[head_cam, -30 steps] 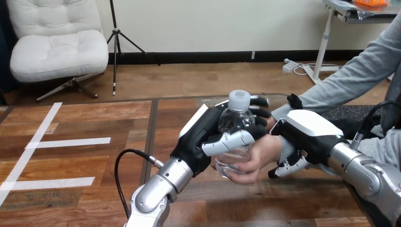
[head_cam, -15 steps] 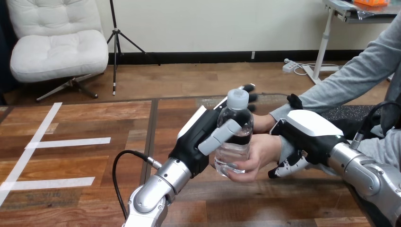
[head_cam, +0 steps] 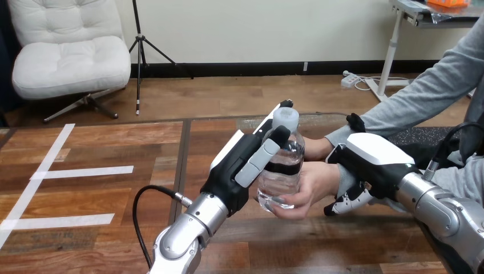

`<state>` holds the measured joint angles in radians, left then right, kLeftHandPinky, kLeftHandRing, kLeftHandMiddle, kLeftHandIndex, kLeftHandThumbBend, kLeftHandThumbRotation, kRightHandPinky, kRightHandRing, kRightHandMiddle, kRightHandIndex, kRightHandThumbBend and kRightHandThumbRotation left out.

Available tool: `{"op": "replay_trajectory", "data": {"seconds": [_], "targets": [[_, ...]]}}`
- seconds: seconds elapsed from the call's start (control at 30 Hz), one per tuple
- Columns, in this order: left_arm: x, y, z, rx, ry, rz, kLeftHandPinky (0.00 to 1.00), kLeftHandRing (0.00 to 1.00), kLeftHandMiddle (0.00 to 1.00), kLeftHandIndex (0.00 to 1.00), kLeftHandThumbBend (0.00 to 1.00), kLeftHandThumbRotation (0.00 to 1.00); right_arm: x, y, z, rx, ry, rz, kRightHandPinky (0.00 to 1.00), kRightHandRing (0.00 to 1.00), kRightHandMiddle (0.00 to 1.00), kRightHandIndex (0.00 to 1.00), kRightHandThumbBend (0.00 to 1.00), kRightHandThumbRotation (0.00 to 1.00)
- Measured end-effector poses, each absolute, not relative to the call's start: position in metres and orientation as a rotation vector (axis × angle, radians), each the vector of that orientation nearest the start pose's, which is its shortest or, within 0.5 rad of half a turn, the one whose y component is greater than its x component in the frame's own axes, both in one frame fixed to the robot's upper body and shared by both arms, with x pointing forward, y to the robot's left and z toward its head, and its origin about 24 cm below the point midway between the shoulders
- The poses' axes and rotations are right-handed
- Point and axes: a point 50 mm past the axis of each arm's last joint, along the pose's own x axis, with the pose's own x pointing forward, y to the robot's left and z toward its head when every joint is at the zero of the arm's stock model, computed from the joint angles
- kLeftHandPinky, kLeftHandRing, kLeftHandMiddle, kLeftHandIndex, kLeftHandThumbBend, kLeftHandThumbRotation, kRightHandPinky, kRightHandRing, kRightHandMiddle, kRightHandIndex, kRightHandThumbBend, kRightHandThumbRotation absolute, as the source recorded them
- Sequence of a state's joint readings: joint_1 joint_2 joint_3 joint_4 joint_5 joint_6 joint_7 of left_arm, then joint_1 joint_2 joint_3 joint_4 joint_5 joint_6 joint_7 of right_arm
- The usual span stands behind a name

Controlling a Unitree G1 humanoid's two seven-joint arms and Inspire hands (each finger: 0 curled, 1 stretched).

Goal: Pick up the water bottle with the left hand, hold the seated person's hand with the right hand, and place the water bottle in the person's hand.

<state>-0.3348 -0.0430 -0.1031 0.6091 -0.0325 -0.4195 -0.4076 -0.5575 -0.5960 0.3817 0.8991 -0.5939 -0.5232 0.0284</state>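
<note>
Clear water bottle (head_cam: pixel 282 165) stood upright in the person's hand (head_cam: pixel 311 182), cupped at its base. Within the last second the left hand (head_cam: pixel 237 168) had straightened off it, so the handover looked done; the right hand (head_cam: pixel 374 160) stayed closed beside the person's wrist (head_cam: pixel 333 141).

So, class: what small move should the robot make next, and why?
Probably draw the left hand back from the clear plastic water bottle with a white cap: its fingers are straight, the person's hand grips the bottle's lower part, and the right hand is closed beside the person's wrist.
</note>
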Motion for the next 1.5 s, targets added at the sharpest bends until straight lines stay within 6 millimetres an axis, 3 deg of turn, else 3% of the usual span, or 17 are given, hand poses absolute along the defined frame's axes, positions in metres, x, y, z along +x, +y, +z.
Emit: {"op": "replay_trajectory", "data": {"seconds": [0.63,1.5], "targets": [[0.294,0.080,0.032,-0.037,-0.152,-0.574,1.00,1.00,1.00,1.00,1.00,0.99,0.326,-0.225,0.038,-1.258,-0.011,0.506,0.11,0.16,0.21,0.23,0.74,0.00],[0.287,0.135,0.039,-0.031,-0.188,-0.441,1.00,1.00,0.99,0.99,1.00,1.00,0.325,-0.226,0.037,-1.259,-0.005,0.505,0.12,0.16,0.22,0.23,0.75,0.00]]}}
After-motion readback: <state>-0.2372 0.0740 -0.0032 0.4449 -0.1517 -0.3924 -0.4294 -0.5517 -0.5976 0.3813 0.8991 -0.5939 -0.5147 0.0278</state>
